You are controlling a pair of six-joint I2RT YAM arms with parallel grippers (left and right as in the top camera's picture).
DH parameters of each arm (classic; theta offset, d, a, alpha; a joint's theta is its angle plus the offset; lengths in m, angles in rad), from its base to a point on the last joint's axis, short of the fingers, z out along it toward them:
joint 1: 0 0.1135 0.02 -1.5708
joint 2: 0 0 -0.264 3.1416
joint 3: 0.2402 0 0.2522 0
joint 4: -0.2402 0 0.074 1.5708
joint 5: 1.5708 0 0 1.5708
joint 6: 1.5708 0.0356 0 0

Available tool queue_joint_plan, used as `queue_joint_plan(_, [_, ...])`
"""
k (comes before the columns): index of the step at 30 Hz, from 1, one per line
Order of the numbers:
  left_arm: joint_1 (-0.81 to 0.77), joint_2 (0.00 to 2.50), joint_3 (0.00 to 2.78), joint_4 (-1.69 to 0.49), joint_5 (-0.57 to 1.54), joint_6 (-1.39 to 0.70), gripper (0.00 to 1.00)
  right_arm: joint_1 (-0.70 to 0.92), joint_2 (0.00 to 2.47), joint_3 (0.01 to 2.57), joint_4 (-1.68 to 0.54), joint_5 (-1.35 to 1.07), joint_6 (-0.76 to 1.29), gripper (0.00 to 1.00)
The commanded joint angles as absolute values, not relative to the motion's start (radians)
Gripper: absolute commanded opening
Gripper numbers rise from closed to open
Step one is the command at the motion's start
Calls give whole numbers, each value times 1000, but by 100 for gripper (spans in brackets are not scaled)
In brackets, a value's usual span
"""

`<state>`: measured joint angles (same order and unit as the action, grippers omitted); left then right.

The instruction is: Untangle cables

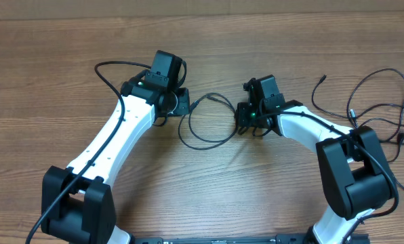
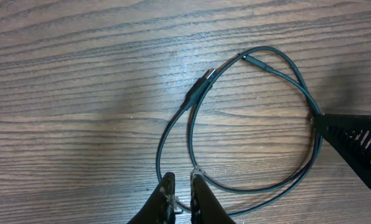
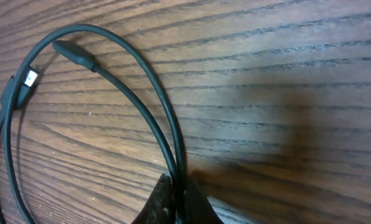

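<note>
A thin black cable (image 1: 182, 129) lies as a loose double loop on the wooden table between my two grippers. In the left wrist view its metal-tipped plug (image 2: 198, 92) points up and to the right inside the loop. My left gripper (image 2: 181, 179) is shut on nothing, well above the cable. My right gripper (image 3: 176, 180) is shut on two strands of the cable (image 3: 154, 81) running side by side between its fingers. The right wrist view shows both plug ends (image 3: 30, 78) at the upper left. In the overhead view my left gripper (image 1: 183, 102) and right gripper (image 1: 241, 120) face each other across the loop.
More thin black cables (image 1: 375, 108) sprawl in loose loops at the table's right side, behind my right arm's base (image 1: 354, 169). My right gripper's black fingers (image 2: 350, 137) enter the left wrist view from the right edge.
</note>
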<state>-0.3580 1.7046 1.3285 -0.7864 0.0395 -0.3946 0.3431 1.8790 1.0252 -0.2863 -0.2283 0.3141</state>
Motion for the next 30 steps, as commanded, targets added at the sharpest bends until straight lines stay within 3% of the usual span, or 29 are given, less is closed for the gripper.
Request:
queue_joint_plan(1, [-358, 1709, 1341, -789, 27, -416, 11, 349, 1882, 1020, -285, -233, 318, 4])
queue_joint_plan(9, [-358, 1709, 1341, -789, 27, -416, 11, 347, 1839, 1084, -372, -389, 318, 4])
queue_joint_plan(17, [-358, 1709, 1341, -789, 27, -416, 11, 347, 1628, 1174, -463, -382, 314, 4])
queue_joint_plan(25, [-358, 1709, 1341, -789, 27, -416, 11, 347, 1553, 1169, -667, -40, 400, 4])
queue_joint_plan(30, [-359, 1709, 1341, -789, 46, -427, 11, 347, 1581, 1145, -619, -88, 327, 33])
